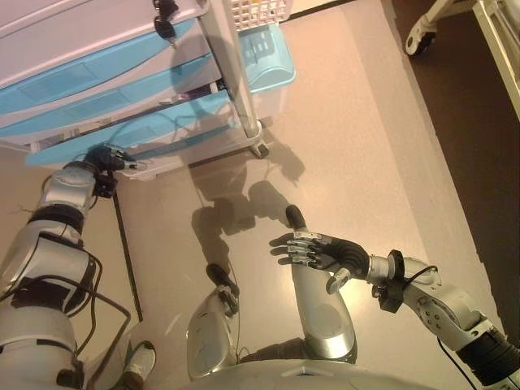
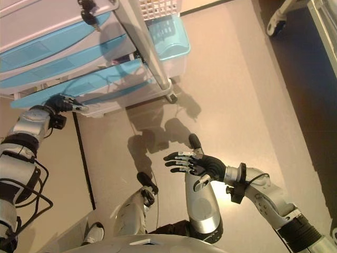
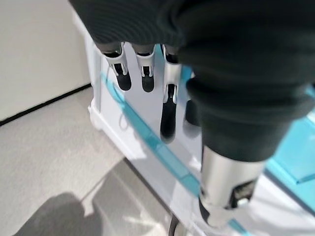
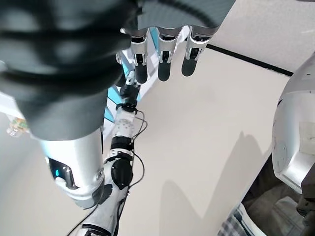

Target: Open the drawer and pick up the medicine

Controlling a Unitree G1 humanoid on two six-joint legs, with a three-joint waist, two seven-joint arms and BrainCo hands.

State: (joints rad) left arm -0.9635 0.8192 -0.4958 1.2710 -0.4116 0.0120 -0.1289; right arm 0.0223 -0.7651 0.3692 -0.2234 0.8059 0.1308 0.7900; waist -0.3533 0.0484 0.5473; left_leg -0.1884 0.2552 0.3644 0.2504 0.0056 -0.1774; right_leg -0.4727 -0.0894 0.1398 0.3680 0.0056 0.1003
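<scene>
Drawer (image 1: 122, 134), second-lowest blue front of the cabinet (image 1: 97, 49), is barely open; no medicine is visible. Left hand (image 1: 104, 156) touches its front edge, fingers (image 3: 168, 105) straight. Current step: opening; next, pull outward. Right hand (image 2: 197, 163) hovers relaxed, well clear of the cabinet.

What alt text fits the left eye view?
The robot's left hand reaches the front edge of the second-lowest blue drawer of a white wheeled cart, the fingers at the drawer front. The right hand hovers open over bare beige floor, away from the cart. No medicine is visible.
</scene>
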